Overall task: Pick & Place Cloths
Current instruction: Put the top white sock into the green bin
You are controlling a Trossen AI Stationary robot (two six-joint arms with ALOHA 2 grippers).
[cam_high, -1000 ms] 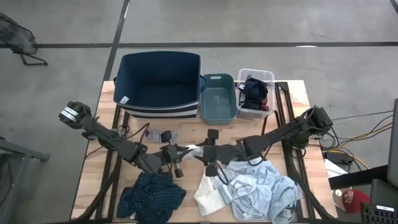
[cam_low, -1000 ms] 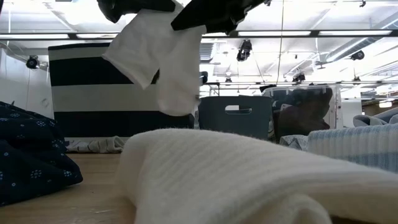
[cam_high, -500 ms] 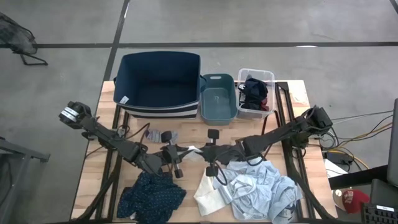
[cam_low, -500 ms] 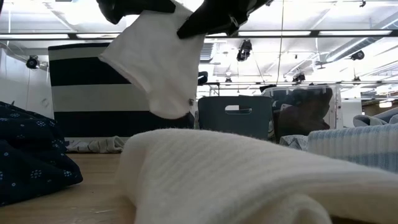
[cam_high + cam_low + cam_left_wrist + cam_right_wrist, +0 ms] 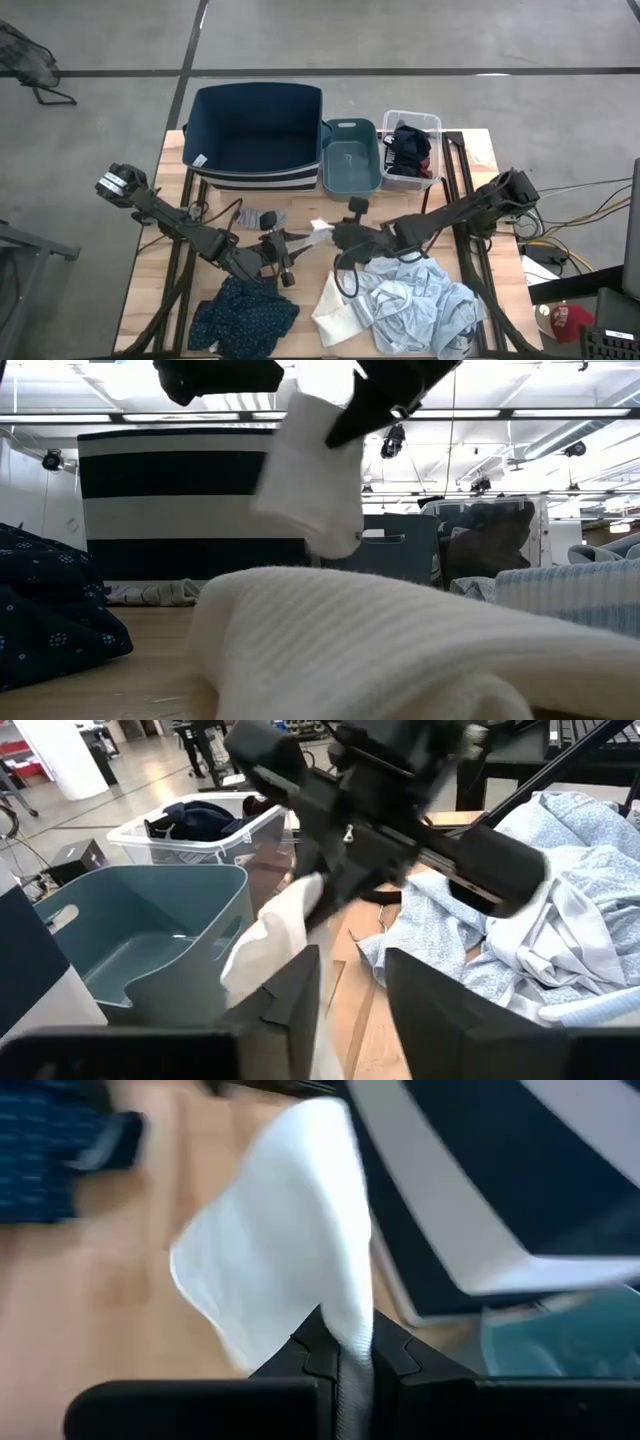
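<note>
A small white cloth (image 5: 320, 233) hangs over the table's middle from my right gripper (image 5: 331, 238), which is shut on it. My left gripper (image 5: 298, 244) stands just to the cloth's left with its fingers open (image 5: 352, 990); the cloth (image 5: 262, 945) hangs beside one finger, and I cannot tell whether they touch. A dark dotted cloth (image 5: 240, 315) lies at the near left. Light blue shirts (image 5: 425, 305) and a cream piece (image 5: 335, 312) lie at the near right. A grey sock (image 5: 262, 217) lies by the navy bin. My right gripper pinches the white cloth's upper end (image 5: 340, 1315) between its two fingers, reaching in from the table's right side. The cloth (image 5: 315, 480) hangs slack below the fingers, clear of the table.
Along the far edge stand a navy bin (image 5: 200, 125), a teal bin (image 5: 350, 128) and a clear bin (image 5: 437, 125) with dark cloths in it. Bare wood shows between the bins and the cloth heaps.
The white cloth has passed from my left gripper to my right one. My right gripper has carried it toward the table's right and far edge, and it still hangs beside the left gripper, which has stayed where it was.
</note>
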